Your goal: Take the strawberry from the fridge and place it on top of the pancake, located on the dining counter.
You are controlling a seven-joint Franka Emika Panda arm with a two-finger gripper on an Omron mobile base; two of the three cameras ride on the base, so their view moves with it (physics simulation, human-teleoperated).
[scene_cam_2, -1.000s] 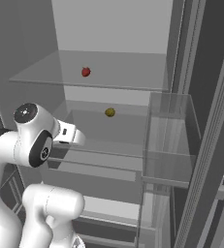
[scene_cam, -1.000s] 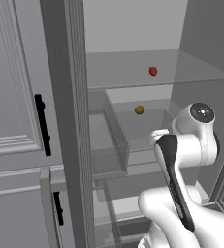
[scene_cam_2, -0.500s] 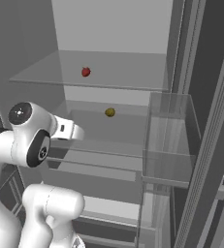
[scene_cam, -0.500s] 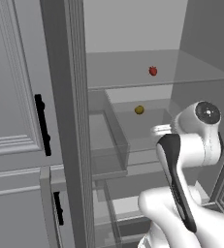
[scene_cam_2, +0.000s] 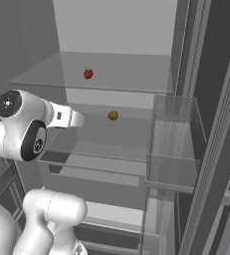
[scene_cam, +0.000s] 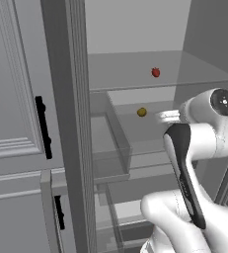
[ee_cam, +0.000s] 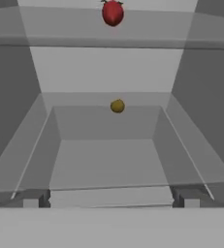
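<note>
You find the strawberry (ee_cam: 112, 12) at the top centre of the hand view, on the upper glass shelf (scene_cam: 130, 74) inside the open fridge (scene_cam_2: 121, 30). Below it, mid-frame, a small yellow-brown ball (ee_cam: 117, 106) rests on the lower shelf. Your gripper (ee_cam: 111, 199) stands wide open, holding nothing.

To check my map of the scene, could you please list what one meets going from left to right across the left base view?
Black cabinet handle → fridge door edge → yellow-brown ball → strawberry → the arm's round white joint.
</note>
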